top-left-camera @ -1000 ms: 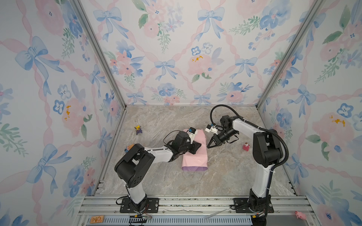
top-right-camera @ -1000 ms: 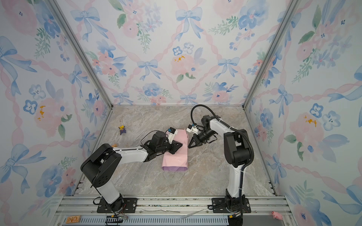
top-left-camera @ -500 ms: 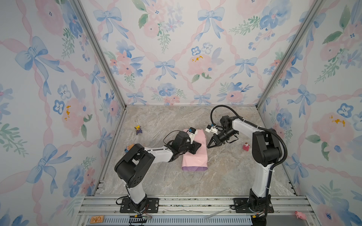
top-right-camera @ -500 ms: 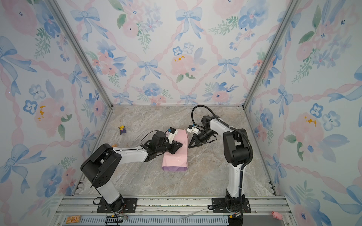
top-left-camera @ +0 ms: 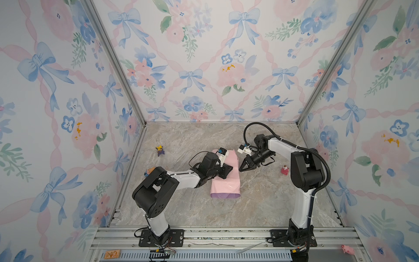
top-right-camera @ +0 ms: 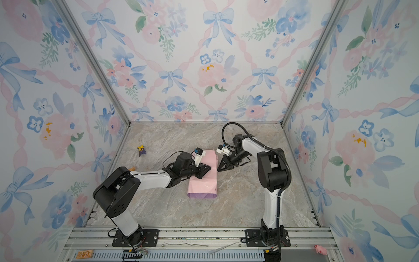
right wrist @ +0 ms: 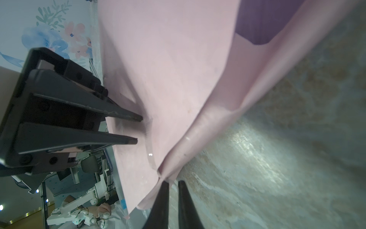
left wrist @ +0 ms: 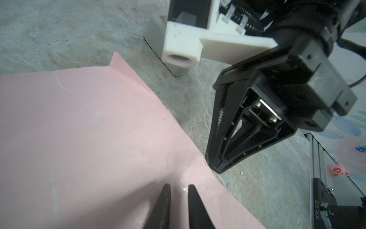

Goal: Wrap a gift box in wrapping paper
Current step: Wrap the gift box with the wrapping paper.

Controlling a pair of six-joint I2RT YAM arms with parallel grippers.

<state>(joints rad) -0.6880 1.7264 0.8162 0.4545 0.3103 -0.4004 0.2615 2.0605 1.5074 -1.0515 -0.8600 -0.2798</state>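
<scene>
- Nearest: the aluminium rail [top-left-camera: 226,236] is carrying both arm bases. A small pink pig figure [top-left-camera: 347,249] is sitting at its right end.
- Next out: the wrapping paper [top-left-camera: 225,183] is lying mid-counter, folded into a long pink bundle. Its long axis is running near to far, with the lilac side showing at the near end.
- The gift box is not showing in any view. I am judging it to be sitting inside the fold.
- The left tool [left wrist: 179,186] is pressing on top of the bundle about midway along. Its jaws are standing a little apart, tips on the paper, nothing between them.
- The right tool [right wrist: 173,183] is pointing in from the right, tips just at the bundle's folded right edge. Its jaws are parting by a thin slit and, as far as I can see, gripping nothing.
- The paper is lying to this tool's left, and the right arm is sitting nearer that loose lip. The next pinch or tuck is looking like its job, working across the long axis.
- The counter [top-left-camera: 260,199] is showing a flat, marbled grey-beige surface. A red figure [top-left-camera: 284,169] is standing to the right, and a purple-and-yellow one [top-left-camera: 160,150] on the far left.
- Beyond: floral bow-patterned walls [top-left-camera: 204,56] are closing in three sides.
</scene>
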